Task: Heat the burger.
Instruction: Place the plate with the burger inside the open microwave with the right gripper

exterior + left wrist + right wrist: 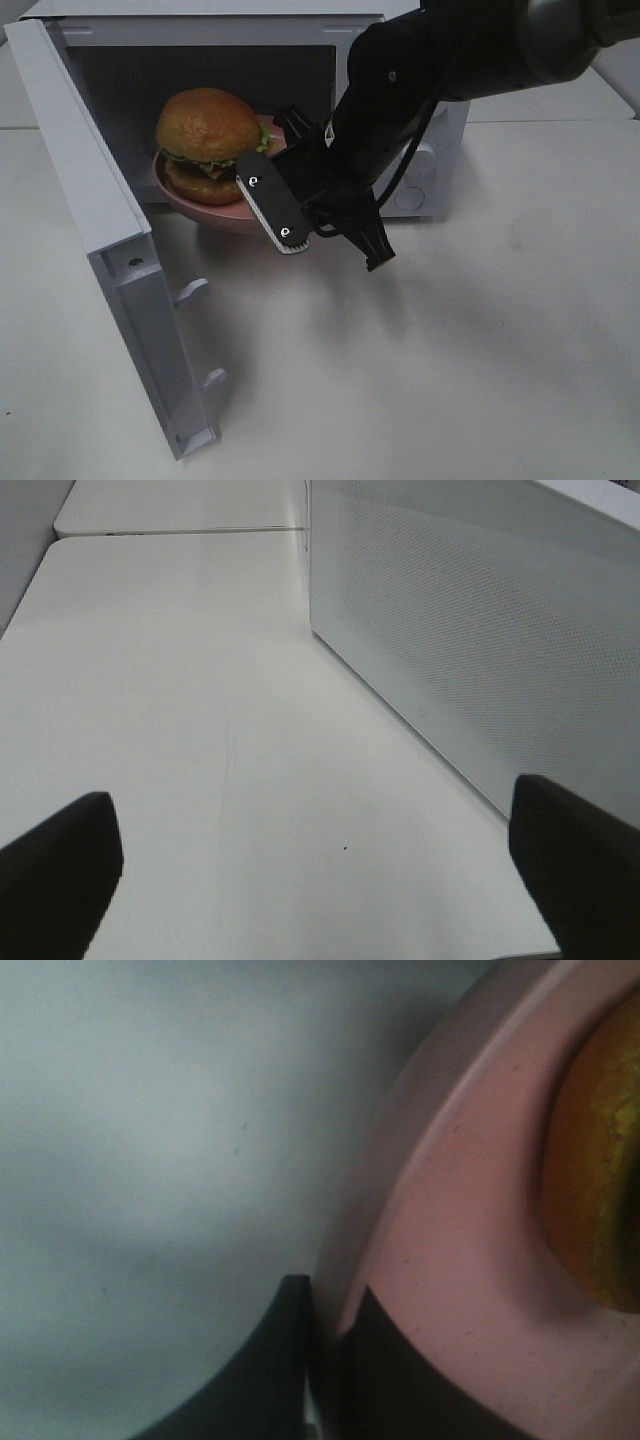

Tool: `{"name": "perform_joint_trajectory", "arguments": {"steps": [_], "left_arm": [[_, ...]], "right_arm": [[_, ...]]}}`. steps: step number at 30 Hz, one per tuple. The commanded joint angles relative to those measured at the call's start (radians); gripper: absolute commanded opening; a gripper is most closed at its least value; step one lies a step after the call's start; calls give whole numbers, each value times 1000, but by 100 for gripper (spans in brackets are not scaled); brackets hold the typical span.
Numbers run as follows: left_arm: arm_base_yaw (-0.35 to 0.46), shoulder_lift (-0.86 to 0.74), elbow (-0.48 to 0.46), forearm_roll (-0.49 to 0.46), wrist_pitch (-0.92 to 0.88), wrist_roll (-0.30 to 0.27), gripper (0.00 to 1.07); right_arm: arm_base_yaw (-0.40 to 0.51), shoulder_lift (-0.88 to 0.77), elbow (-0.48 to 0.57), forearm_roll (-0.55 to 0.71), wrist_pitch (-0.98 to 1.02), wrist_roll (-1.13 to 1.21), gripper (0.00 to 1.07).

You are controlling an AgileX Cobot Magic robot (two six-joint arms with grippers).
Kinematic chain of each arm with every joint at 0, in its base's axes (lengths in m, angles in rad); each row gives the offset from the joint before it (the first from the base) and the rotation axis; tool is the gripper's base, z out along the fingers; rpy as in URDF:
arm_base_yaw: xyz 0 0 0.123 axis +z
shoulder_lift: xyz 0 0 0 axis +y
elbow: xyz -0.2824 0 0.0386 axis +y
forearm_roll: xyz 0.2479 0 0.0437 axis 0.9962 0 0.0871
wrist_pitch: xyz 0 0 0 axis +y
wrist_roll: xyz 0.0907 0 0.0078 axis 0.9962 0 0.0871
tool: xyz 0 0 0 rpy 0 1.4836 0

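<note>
Clamping the plate [200, 202] at four o'clock, the right tool [325, 1332] should slide the burger [208, 138] level into the microwave [250, 30]; left tool [312, 815] gapes.

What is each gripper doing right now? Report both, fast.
Left gripper: open, holding nothing.
Right gripper: shut on the rim of the pink plate carrying the burger.

One burger [207, 135], one pink plate [215, 213], one microwave [200, 30], one left pincer [320, 880], one right pincer [325, 1345].
</note>
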Motion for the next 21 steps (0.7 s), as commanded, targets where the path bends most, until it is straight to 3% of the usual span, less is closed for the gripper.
{"name": "perform_joint_trajectory", "arguments": {"steps": [1, 21], "left_arm": [[-5, -24, 3, 0, -3, 0, 100], [-5, -24, 3, 0, -3, 0, 100]], "right_arm": [[2, 2, -41, -28, -50, 55, 0], [2, 143, -272, -132, 18, 260, 2]]}}
